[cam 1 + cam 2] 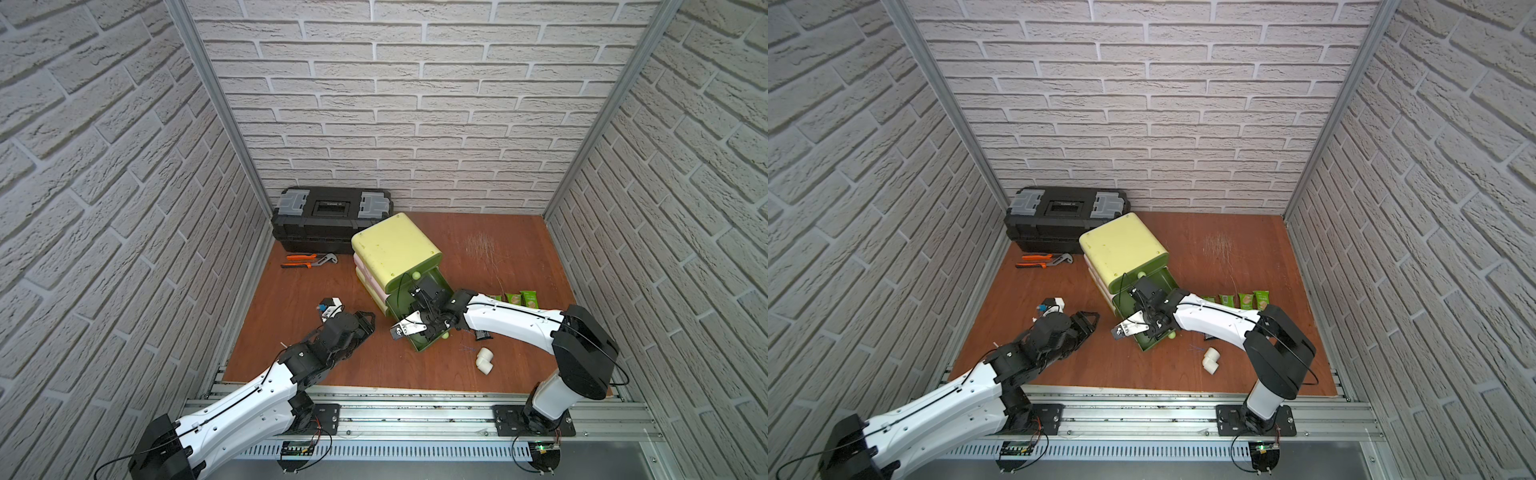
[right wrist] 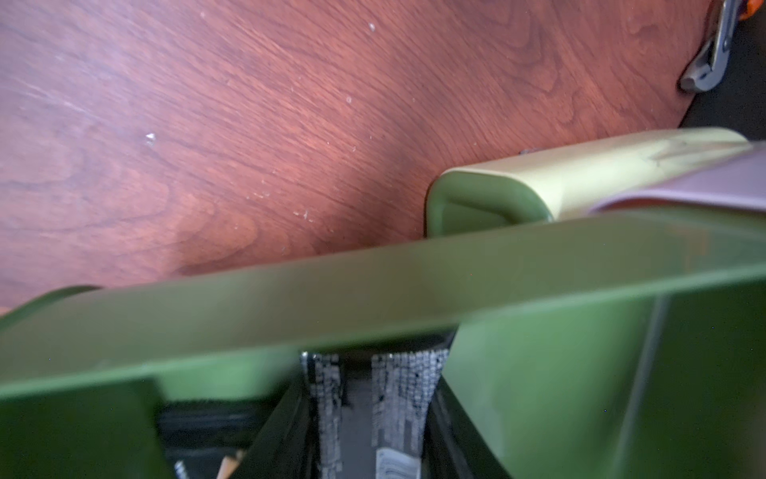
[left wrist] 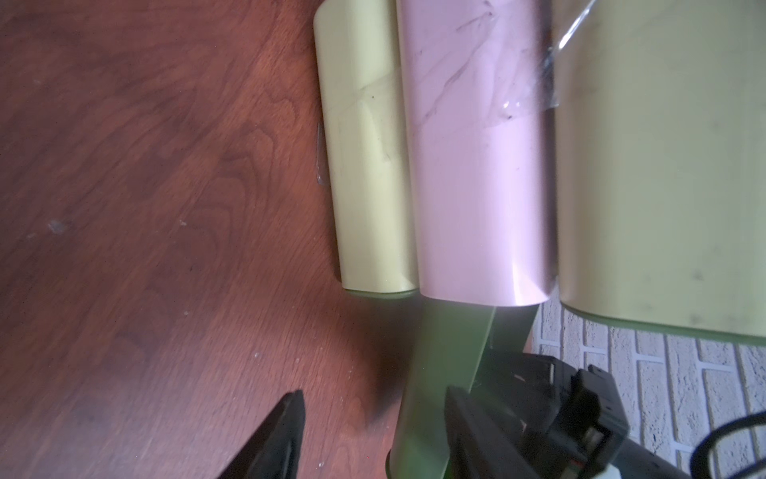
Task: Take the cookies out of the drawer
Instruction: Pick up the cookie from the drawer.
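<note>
The cookies point(image 1: 1246, 300) are light, slick-wrapped pillows, probably brittle inside, so pinch gently across the flat middle or a crimped end. Four green ones lie in a row on the table point(image 1: 478, 257), right of centre in a top view. Any others are presumably in the open green drawer point(image 1: 422, 343) at centre, mostly hidden. Your right gripper point(image 1: 424, 297) is down inside that drawer; you cannot tell its jaw width or whether it holds a packet. Your left gripper point(image 1: 369, 323) hovers lower left of the cabinet point(image 1: 395, 245), jaws apart, empty.
</note>
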{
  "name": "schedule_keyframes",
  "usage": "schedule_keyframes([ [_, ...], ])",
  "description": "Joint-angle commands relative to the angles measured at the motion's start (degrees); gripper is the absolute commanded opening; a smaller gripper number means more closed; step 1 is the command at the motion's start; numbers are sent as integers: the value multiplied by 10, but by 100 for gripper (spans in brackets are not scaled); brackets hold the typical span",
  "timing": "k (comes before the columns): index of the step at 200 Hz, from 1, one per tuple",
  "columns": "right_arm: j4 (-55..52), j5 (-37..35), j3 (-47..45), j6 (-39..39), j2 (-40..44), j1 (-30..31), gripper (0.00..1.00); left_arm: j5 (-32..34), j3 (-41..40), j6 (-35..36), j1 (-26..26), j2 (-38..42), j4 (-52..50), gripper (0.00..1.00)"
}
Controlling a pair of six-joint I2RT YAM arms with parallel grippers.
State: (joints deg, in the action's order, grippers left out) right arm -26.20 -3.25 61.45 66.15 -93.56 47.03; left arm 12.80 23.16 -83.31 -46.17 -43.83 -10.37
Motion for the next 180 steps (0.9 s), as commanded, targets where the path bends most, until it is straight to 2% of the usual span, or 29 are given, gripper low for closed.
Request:
schedule_keyframes([
  [1, 7, 3, -15, -38, 44, -2, 38, 1, 8, 15, 5, -2, 6, 59],
  [51, 20, 22, -39, -154, 120, -4, 36, -19, 13, 36, 5, -16, 30, 61],
  [67, 24, 16, -41, -233, 148, -5, 34, -36, 12, 53, 5, -27, 57, 63],
  [89, -5, -3, -24, -379, 174, -9, 32, -69, 10, 74, 5, -47, 99, 66],
  [125, -53, -39, -23, -554, 226, -14, 28, -105, 12, 99, 5, -79, 156, 67],
  [150, -97, -75, -21, -656, 263, -29, 28, -137, 23, 110, 3, -118, 191, 66],
  [180, -159, -80, -15, -728, 295, -73, 26, -158, 45, 113, 1, -174, 225, 63],
])
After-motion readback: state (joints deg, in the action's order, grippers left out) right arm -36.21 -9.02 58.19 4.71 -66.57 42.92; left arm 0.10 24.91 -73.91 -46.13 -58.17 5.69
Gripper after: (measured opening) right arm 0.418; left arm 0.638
